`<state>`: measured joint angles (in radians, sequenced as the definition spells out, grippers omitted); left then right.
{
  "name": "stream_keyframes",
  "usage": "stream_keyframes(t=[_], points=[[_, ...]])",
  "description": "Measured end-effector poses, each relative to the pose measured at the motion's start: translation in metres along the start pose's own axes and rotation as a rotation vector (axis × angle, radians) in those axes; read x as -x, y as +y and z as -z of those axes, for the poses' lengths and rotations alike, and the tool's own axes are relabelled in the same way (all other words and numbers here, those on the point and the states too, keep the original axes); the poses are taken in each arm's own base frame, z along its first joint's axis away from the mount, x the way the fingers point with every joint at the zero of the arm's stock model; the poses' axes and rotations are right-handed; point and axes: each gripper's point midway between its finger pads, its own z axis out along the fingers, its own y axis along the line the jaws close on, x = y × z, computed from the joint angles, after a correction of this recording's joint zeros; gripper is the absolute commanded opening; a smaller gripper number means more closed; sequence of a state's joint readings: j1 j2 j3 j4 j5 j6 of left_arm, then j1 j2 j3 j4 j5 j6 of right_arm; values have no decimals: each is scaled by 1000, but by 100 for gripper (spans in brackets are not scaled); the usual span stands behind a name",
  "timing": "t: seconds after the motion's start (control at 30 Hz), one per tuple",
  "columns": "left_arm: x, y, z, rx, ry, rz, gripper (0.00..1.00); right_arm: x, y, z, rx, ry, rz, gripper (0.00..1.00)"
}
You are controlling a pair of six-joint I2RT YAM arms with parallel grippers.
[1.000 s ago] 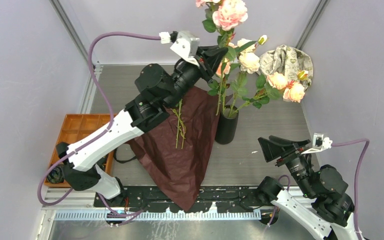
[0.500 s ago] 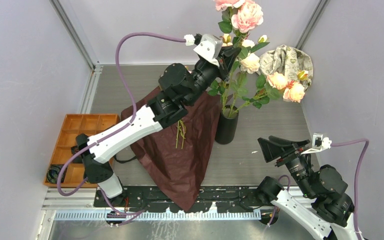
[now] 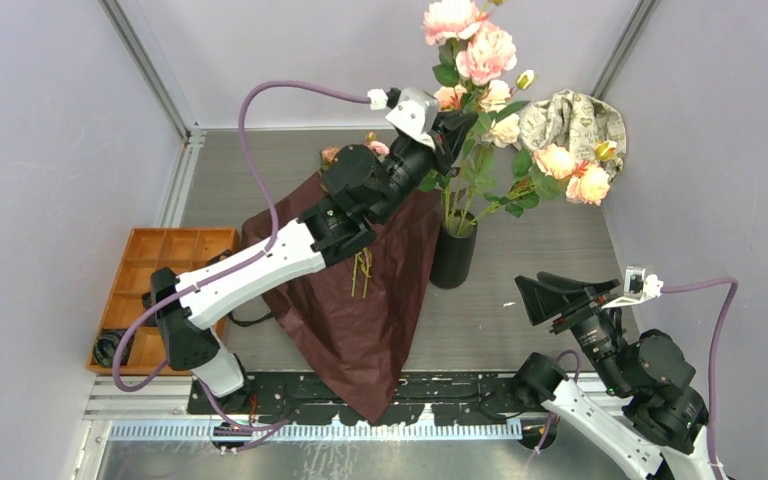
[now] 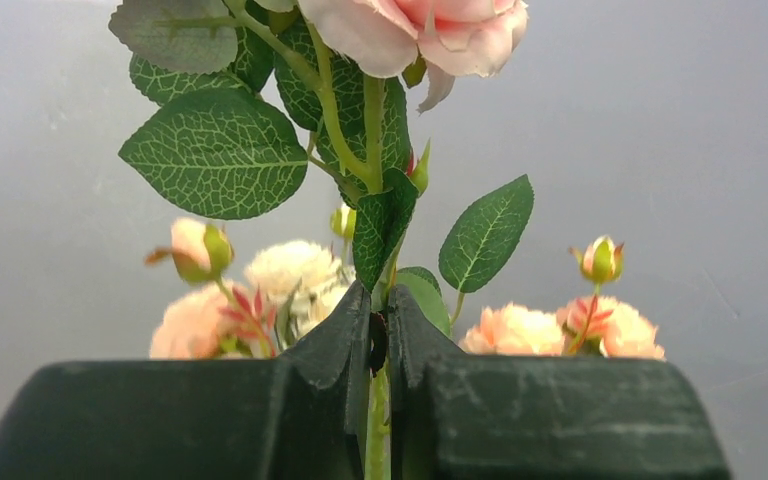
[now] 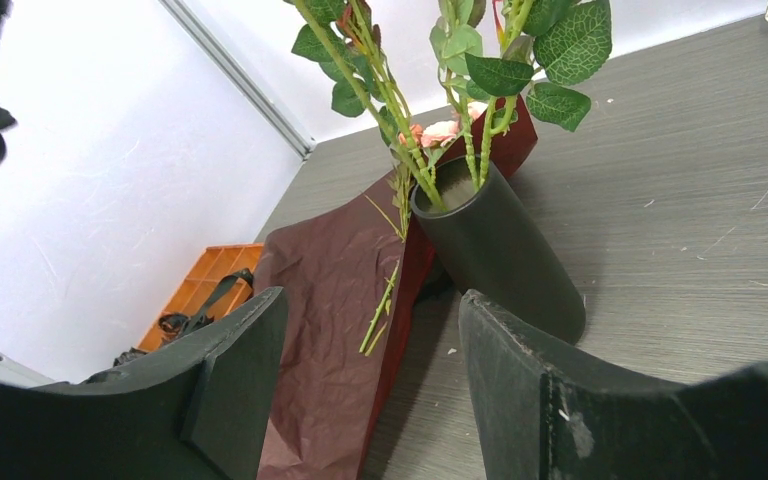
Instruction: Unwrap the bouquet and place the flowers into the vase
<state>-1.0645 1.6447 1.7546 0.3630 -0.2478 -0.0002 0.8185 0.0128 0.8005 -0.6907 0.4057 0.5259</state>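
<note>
The black vase [image 3: 453, 255] stands upright on the bench [image 3: 540, 260], right beside the dark red wrapping paper [image 3: 360, 310], which lies open and spread out. Some flowers [image 3: 560, 165] with pink and peach heads and green leaves stand in the vase and lean to the right, and a few thin green stems [image 3: 362, 272] lie on the paper. One tall rose stem [image 4: 375, 150] with big pink blooms is up over the vase, pinched tight in the left gripper [image 4: 378, 345].
</note>
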Motion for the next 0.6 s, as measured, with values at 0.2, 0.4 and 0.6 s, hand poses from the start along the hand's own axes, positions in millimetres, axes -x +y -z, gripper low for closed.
stream_keyframes(t=[0.2, 0.4, 0.6], points=[[-61, 7, 22, 32, 106, 26, 8, 0, 0, 0, -2, -1, 0, 69], [-107, 12, 39, 65, 195, 41, 9, 0, 0, 0, -2, -1, 0, 69], [-114, 18, 53, 89, 220, 61, 22, 0, 0, 0, -2, -1, 0, 71]])
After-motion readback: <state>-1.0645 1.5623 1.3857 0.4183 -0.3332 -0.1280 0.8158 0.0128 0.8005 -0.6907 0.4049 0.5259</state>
